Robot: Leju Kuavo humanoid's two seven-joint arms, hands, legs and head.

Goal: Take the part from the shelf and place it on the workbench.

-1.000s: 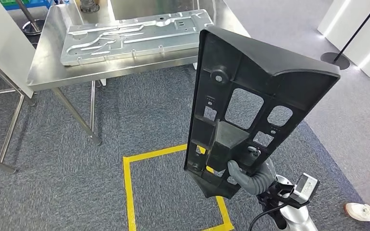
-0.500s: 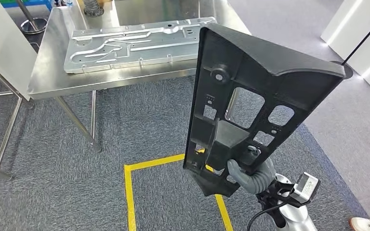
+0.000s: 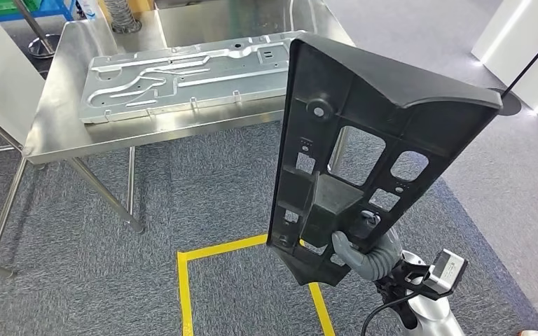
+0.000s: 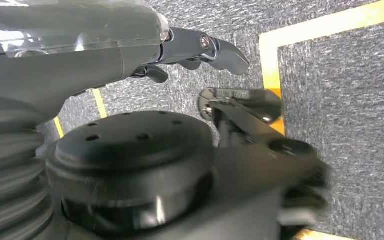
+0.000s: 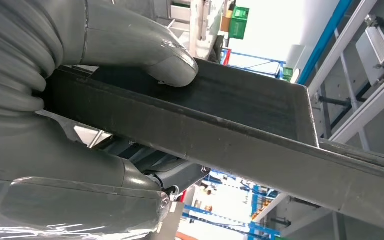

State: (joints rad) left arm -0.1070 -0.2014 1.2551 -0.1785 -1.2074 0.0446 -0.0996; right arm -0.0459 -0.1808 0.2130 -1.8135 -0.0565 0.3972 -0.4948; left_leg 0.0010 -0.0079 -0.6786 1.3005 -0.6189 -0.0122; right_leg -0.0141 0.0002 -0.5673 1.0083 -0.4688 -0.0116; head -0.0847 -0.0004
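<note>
The right hand (image 3: 368,253) was closed on the lower end of the black part (image 3: 364,133), thumb on one face and darker fingers wrapped behind; the right wrist view confirmed this, the thumb (image 5: 172,65) pressed flat on the part's dark flange (image 5: 240,125) with the fingers curled under it; the grip sat at the part's narrow base, judged so that the long panel could stand clear of the robot's body while being carried. The part was held upright and slightly tilted, its broad top edge uppermost, its cut-outs facing the camera; it was in the air, resting on nothing.

The left hand (image 4: 190,47) hung beside the robot, pointed at the floor; it held nothing, its fingers loosely extended, not curled on any object.

Beyond the part stood the steel workbench (image 3: 63,119), with its near edge partly hidden behind the part's upper left corner; a stamped metal panel (image 3: 182,73) lay flat on the bench and took up much of its surface, leaving bare steel along the near edge and the left end; placement, in my judgement, would need one of those free strips or the panel's own face. Below the part, on the grey carpet (image 3: 77,231), a yellow taped square (image 3: 182,280) marked the floor, its far side just beneath the part's base.

The part was off the shelf; the placing was not yet done.
</note>
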